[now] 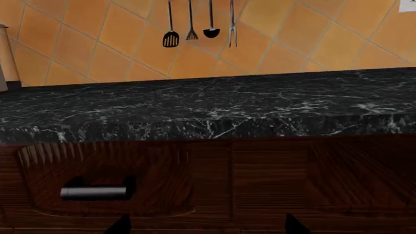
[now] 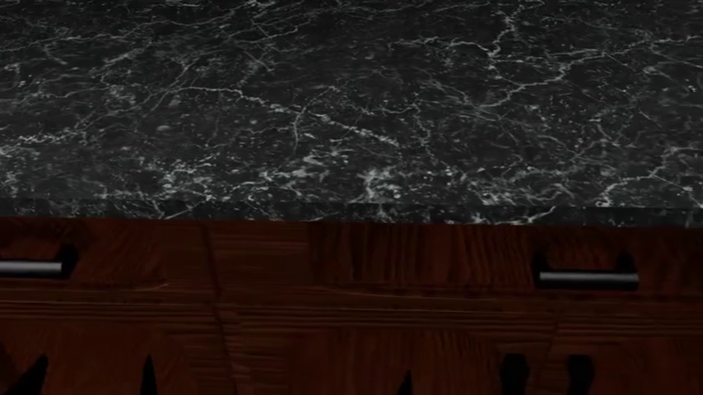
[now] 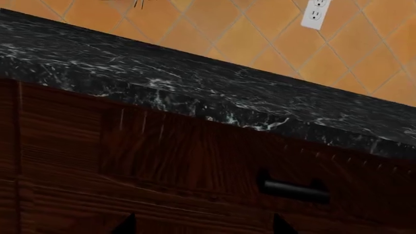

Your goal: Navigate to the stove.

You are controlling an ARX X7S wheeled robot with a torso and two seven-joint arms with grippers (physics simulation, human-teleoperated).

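No stove shows in any view, only a black counter (image 2: 351, 99) filling the upper frame above brown drawers (image 2: 363, 304), so the robot should back off and turn slowly to look around, and I cannot tell if its grippers are open.

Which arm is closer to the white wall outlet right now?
Right, probably. The right gripper faces the counter below the wall outlet; the left gripper sits below the hanging utensils, only the outlet's edge in its view.

Glossy black marble countertop (image 2: 351, 99), dark wood drawers (image 2: 329, 304), brushed metal handles (image 2: 588, 280).
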